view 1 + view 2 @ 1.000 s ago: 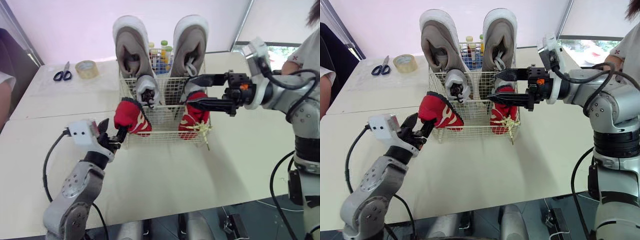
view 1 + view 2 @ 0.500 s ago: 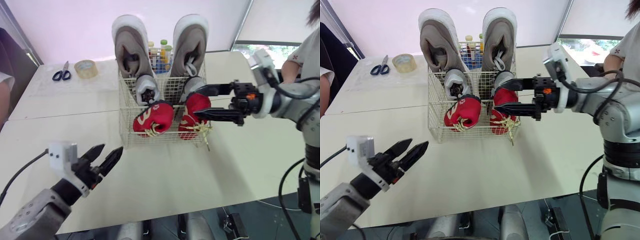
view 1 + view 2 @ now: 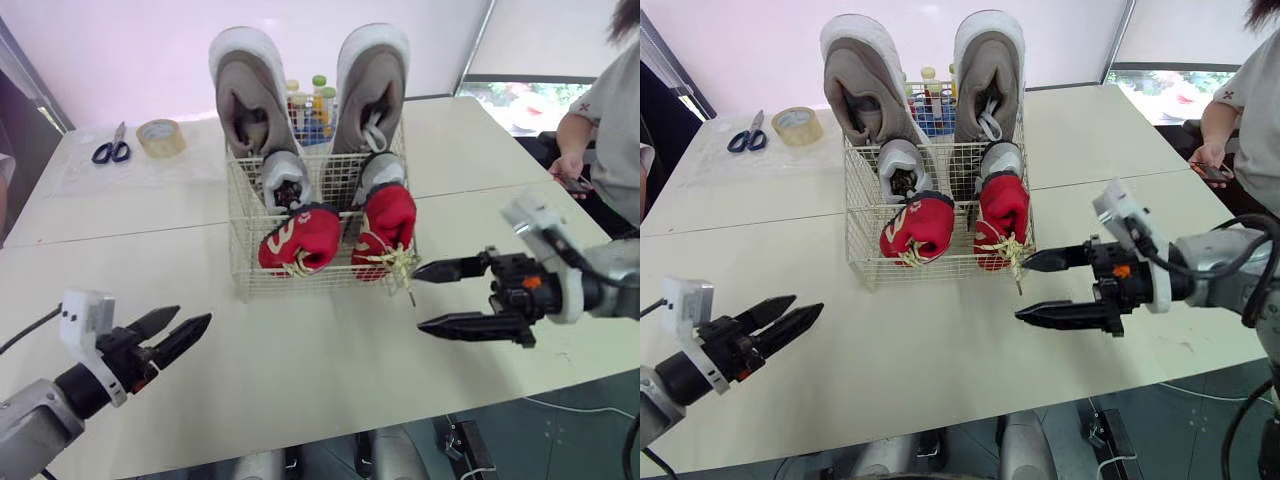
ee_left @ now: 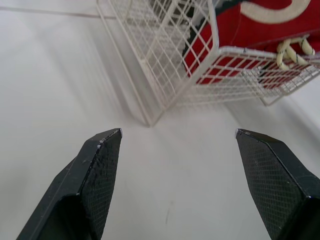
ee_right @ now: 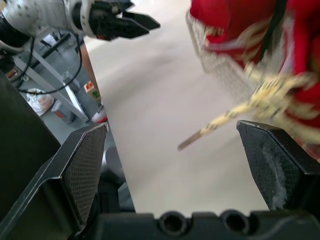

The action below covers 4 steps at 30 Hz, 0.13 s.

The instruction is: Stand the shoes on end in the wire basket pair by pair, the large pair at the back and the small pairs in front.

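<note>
Left eye view: a white wire basket [image 3: 243, 262] is sitting on a pale worktop [image 3: 330, 380]. Two large grey shoes [image 3: 246, 100] are standing on end at its back, a small grey pair [image 3: 285, 182] is tucked just before them, and a small red pair [image 3: 300, 238] is leaning at the front, yellow laces [image 3: 400, 262] spilling through the wire. The left end effector [image 3: 194, 315] and right end effector [image 3: 418, 298] are hovering apart from the basket, both spread wide, holding nothing. The task is looking complete, though the red pair is tilting.
</note>
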Available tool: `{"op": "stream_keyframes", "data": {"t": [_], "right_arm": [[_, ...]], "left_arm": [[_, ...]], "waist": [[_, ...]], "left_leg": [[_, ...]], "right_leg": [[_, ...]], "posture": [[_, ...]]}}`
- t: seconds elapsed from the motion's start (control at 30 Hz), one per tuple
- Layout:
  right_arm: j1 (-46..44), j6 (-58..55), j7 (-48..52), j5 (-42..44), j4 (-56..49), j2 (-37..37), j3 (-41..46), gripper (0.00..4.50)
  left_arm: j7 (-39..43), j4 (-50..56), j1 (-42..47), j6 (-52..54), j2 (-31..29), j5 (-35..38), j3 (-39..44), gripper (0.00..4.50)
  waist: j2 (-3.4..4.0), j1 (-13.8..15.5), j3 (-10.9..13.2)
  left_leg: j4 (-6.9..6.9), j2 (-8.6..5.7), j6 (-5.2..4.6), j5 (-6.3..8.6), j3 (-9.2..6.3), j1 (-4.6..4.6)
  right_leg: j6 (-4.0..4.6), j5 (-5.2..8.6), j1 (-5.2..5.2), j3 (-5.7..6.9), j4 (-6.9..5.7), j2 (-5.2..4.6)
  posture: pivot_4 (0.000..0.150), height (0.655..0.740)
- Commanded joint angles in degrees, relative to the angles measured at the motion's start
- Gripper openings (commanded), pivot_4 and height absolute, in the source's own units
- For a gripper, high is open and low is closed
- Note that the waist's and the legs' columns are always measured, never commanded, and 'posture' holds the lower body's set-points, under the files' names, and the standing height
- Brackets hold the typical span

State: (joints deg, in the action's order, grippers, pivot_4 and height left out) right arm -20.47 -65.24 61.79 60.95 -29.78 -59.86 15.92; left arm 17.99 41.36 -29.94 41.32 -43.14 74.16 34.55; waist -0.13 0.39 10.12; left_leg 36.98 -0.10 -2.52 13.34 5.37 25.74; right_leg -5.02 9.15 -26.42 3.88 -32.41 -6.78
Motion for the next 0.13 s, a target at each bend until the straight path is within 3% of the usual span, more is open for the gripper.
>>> {"op": "stream_keyframes", "data": {"t": [0.03, 0.13], "right_arm": [[0.89, 2.58, -0.5, -0.32, -1.02, 0.09, 0.12, 4.5], [1.69, 4.97, -0.92, -1.69, 0.58, 1.85, -1.54, 4.5]], "left_arm": [[0.65, -0.82, -0.32, 0.45, -0.1, -1.01, 0.45, 3.72], [1.01, -1.16, -0.67, -0.11, 1.46, -0.76, 1.09, 3.72]], "waist": [[0.01, -0.01, 0.0], [0.0, -0.07, -0.01]], "left_leg": [[-0.01, 0.03, 0.0, 0.0, 0.0, 0.01], [-0.05, 0.15, 0.0, 0.01, 0.01, 0.14]], "right_leg": [[0.04, -0.03, 0.0, 0.0, 0.05, 0.01], [0.13, -0.09, 0.03, 0.01, 0.16, 0.04]], "posture": [[0.15, 0.74], [0.15, 0.74]]}}
